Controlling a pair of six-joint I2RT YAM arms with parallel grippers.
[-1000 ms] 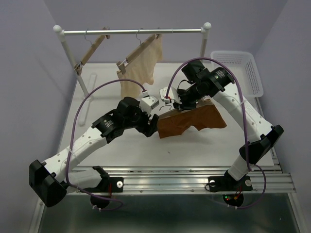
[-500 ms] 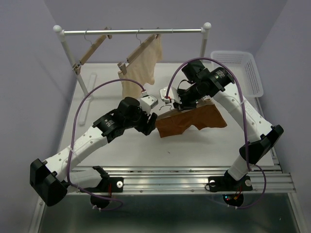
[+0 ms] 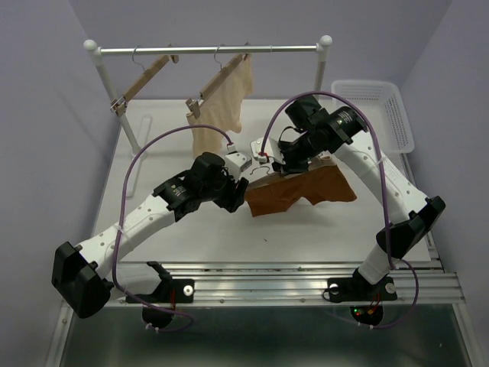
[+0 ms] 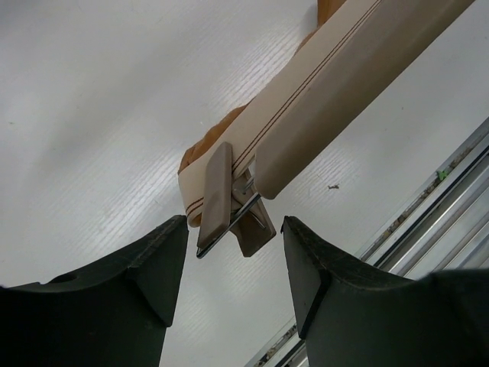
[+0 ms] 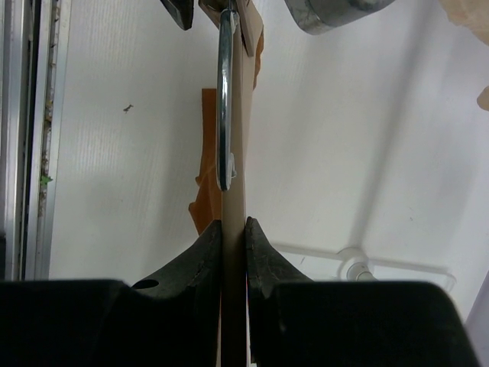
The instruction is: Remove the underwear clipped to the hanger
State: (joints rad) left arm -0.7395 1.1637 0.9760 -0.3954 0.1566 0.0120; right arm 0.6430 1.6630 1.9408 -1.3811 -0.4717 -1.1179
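The rust-brown underwear (image 3: 302, 191) hangs above the table, clipped to the wooden hanger (image 3: 265, 180) that my right gripper (image 3: 289, 163) holds by its bar. In the right wrist view the gripper (image 5: 234, 229) is shut on the thin bar (image 5: 237, 153), with the metal hook (image 5: 224, 99) and underwear (image 5: 205, 191) beyond. My left gripper (image 3: 241, 191) is open at the hanger's left end. In the left wrist view its fingers (image 4: 149, 264) stand on either side of the end clip (image 4: 229, 202), just below it and apart from it. A bit of underwear (image 4: 210, 141) shows under the bar (image 4: 328, 84).
A clothes rack (image 3: 210, 50) stands at the back with two more wooden hangers (image 3: 141, 80); one holds a cream-beige garment (image 3: 221, 103). A white basket (image 3: 382, 107) sits at the back right. A metal rail (image 3: 306, 279) runs along the near edge.
My left arm has shifted a little right and forward, bringing its open gripper closer to the hanger's end clip. The right gripper, hanger and underwear have stayed put.
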